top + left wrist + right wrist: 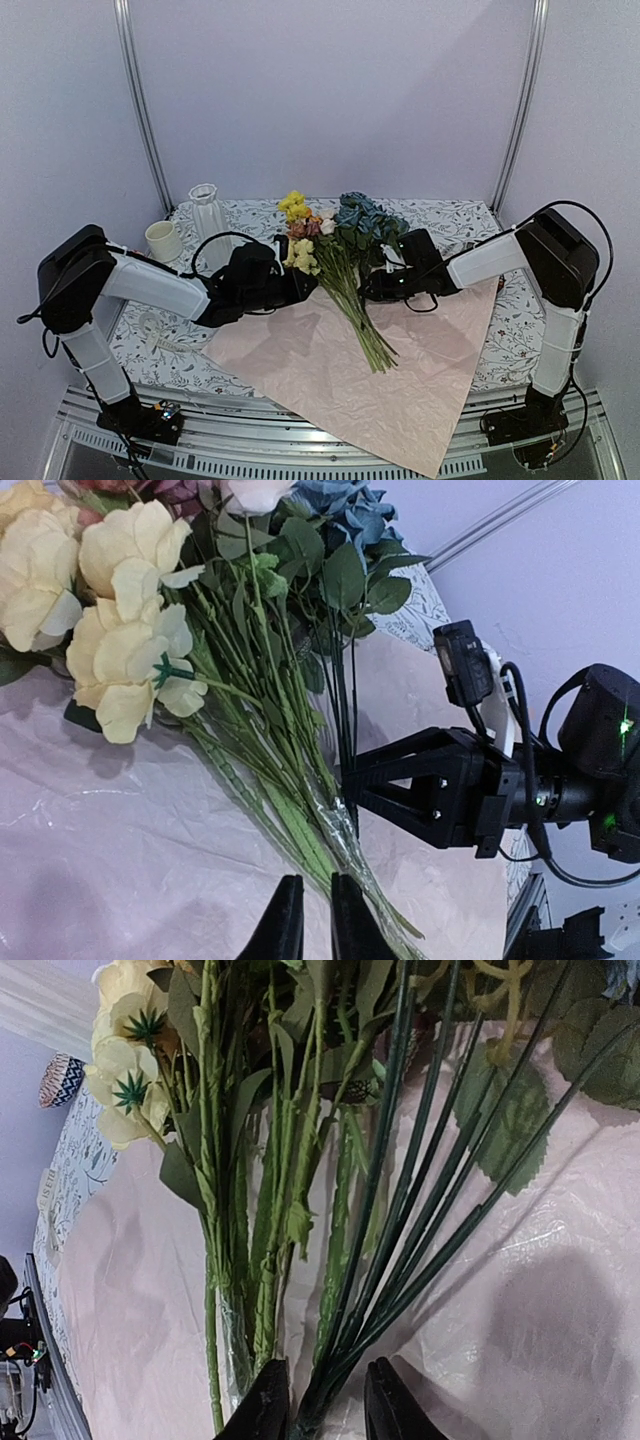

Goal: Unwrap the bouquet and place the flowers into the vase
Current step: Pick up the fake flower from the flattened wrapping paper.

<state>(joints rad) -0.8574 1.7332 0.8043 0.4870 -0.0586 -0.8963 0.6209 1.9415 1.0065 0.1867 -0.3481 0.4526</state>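
Note:
The bouquet is unwrapped: its pale pink paper [420,370] lies spread flat on the table. The flowers [330,235] rest across it, stems [362,325] pointing toward the near edge. The white ribbed vase [207,218] stands upright at the back left, holding nothing. My left gripper [308,287] [315,880] sits just left of the light green stems [290,810], slightly open, nothing between its fingers. My right gripper [368,288] [326,1365] is on the other side, jaws open a little around the dark green stems [400,1260], with a gap beside them.
A cream mug [163,241] stands left of the vase. A floral-print cloth [505,335] covers the table under the paper. A corner of the paper hangs over the near edge [425,460]. Metal frame posts [140,100] rise at the back.

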